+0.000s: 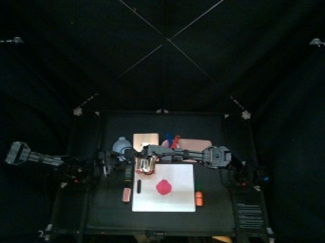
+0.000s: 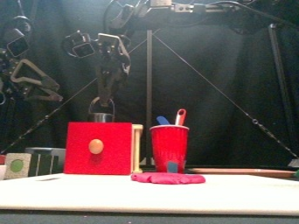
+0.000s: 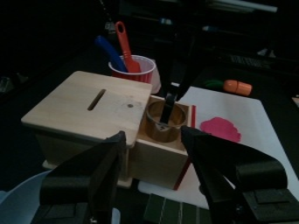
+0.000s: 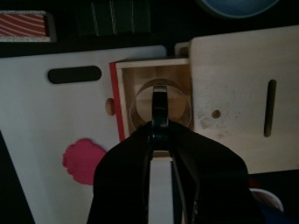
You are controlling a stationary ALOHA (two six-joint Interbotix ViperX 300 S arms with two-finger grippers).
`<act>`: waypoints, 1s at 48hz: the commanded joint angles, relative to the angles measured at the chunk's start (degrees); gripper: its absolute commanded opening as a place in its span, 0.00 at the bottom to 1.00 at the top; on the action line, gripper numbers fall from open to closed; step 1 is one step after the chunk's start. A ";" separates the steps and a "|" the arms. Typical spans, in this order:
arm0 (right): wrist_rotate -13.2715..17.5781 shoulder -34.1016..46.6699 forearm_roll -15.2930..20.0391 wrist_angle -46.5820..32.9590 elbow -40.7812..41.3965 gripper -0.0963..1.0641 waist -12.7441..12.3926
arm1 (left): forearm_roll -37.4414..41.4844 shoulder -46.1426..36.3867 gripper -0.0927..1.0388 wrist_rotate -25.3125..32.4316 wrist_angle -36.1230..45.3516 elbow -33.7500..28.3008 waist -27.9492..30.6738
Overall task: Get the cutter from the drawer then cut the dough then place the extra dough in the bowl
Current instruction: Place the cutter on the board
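Observation:
The pale wooden box point(image 3: 87, 105) has its red-fronted drawer point(image 2: 98, 149) pulled open. Above the drawer hangs the round metal cutter point(image 4: 158, 94). My right gripper point(image 4: 160, 122) reaches down above the drawer, shut on the cutter's wire handle; its fingers point(image 3: 172, 103) also show in the left wrist view. My left gripper point(image 3: 158, 171) is open, jaws wide apart well to the left of the drawer. The flat red dough point(image 1: 162, 187) lies on the white cutting board point(image 1: 178, 202). The blue-grey bowl point(image 4: 239, 7) sits to the left of the box.
A red cup point(image 2: 170, 144) with a blue and a red toy knife stands beside the box. A pink tray point(image 1: 197, 144) lies at the back right. Small toy foods rest off the board's edges, one orange point(image 1: 200, 198) and one reddish point(image 1: 127, 194).

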 commanded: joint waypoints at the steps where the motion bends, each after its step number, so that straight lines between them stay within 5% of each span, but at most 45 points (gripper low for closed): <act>1: 0.97 -2.55 -0.44 1.14 -3.43 0.56 -0.18 | -0.18 0.18 0.86 0.09 -0.18 -0.53 0.35; 10: 2.46 -4.04 -3.43 3.87 -5.71 0.56 -0.26 | -0.18 0.18 0.86 0.09 -0.18 -0.62 0.70; 28: 3.69 -11.16 -0.53 5.98 -0.26 0.56 0.53 | -0.26 0.18 0.86 0.09 -0.18 -0.53 0.97; 38: 9.05 -19.69 -1.14 5.63 14.59 0.56 1.23 | -0.44 0.18 0.86 0.09 -0.18 -0.53 1.05; 48: 16.17 -29.53 -0.70 -4.04 33.22 0.56 3.25 | -0.35 0.18 0.86 0.09 -0.18 -0.97 1.85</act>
